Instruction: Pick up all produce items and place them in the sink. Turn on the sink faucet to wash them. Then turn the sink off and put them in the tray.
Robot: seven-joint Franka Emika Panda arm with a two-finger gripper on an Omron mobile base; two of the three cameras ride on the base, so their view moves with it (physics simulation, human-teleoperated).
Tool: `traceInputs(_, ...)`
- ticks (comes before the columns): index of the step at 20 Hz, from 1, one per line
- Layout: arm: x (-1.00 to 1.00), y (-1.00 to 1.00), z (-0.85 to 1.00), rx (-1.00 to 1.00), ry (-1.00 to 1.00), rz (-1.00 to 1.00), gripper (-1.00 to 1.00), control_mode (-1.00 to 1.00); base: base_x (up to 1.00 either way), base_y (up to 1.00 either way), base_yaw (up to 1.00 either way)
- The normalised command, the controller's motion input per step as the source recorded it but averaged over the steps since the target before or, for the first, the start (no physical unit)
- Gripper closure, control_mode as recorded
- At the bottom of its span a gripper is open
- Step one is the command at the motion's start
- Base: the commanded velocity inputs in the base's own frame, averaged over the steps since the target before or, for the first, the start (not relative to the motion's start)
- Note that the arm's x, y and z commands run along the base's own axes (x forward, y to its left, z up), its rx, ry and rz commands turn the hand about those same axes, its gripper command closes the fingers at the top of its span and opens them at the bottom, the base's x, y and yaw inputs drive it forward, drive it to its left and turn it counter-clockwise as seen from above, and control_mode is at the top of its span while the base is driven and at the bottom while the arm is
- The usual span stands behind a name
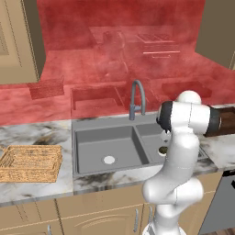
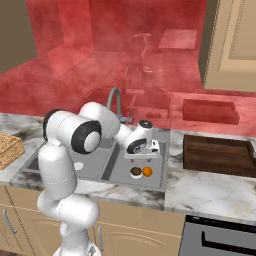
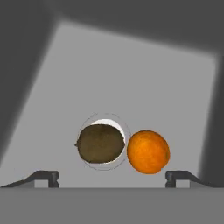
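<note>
Over the sink's right basin, the gripper hangs spread wide, released, above touching olive-brown and orange produce.

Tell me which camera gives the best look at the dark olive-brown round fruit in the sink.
The hand view: the dark olive-brown round fruit sits large and unobstructed over the pale drain. The right base view shows it small beside the orange fruit; the left base view shows a sliver beside the arm.
</note>
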Motion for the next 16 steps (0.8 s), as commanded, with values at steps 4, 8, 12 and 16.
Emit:
traceInputs(4, -0.52, 0.03, 0.99, 0.07, 0.01, -0.05, -1.00, -1.00, 0.00, 0.00, 0.00)
traceInputs(8, -0.89, 0.00, 0.71, 0.12, -0.06, -0.14, -1.00, -1.00, 0.00, 0.00, 0.00)
traceInputs(12, -0.65, 0.00, 0.19, 0.01, -0.02, -0.09, -1.00, -1.00, 0.00, 0.00, 0.00)
traceInputs(16, -0.41, 0.01, 0.96, 0.23, 0.00, -0.06, -1.00, -1.00, 0.00, 0.00, 0.00)
